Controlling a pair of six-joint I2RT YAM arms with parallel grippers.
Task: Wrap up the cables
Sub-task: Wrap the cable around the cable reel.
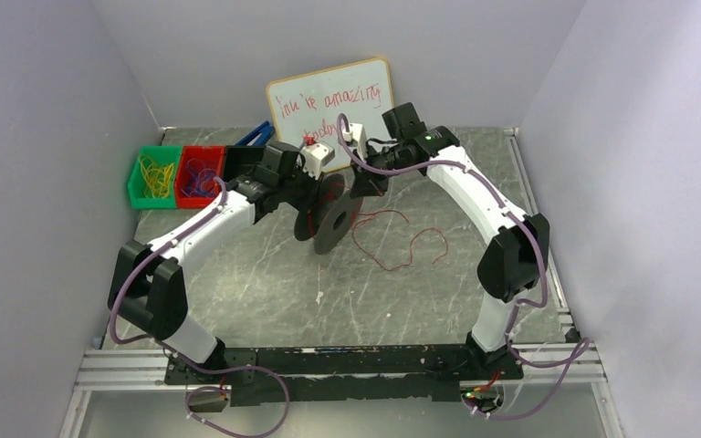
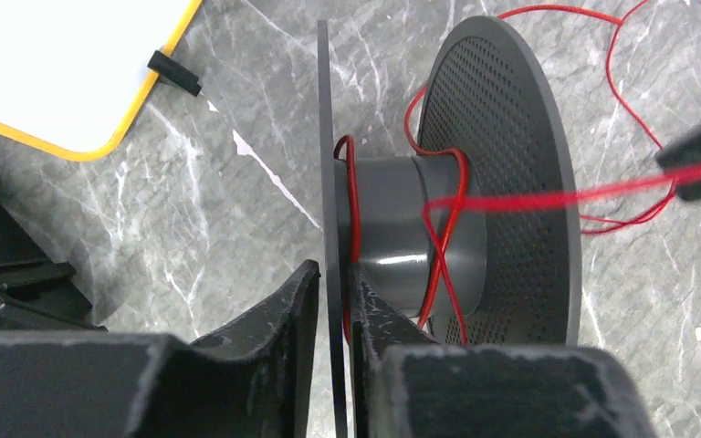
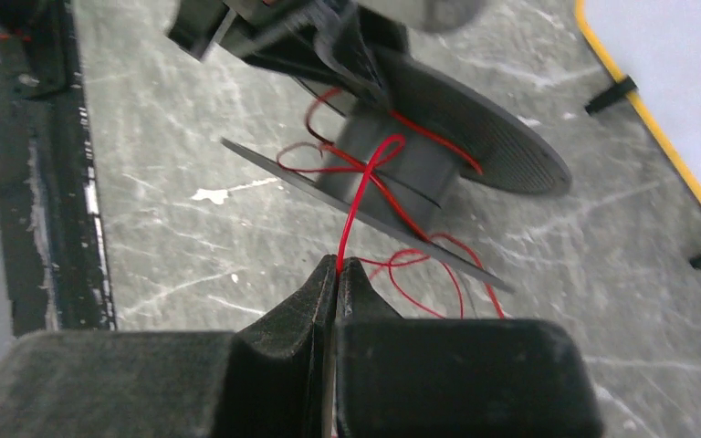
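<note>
We see the red cable (image 3: 356, 205) pinched between the closed fingers of the right gripper (image 3: 338, 267). It runs taut from the fingertips up to the core of the black spool (image 3: 392, 160), where a few turns cross over one another. The left gripper (image 2: 333, 287) is slightly open around the thin edge of one spool flange, and the spool is on edge with its axis roughly level. In the left wrist view the cable stretches sideways from the core to the right gripper's dark fingers at the frame edge. The rest of it lies in loose curls on the bench (image 1: 265, 274), just right of the spool and below the right gripper. A whiteboard (image 1: 329, 96) leans at the back wall behind both grippers. A green bin (image 1: 151, 202) and a red bin (image 1: 193, 201) sit side by side at the far left, well apart from the spool.
</note>
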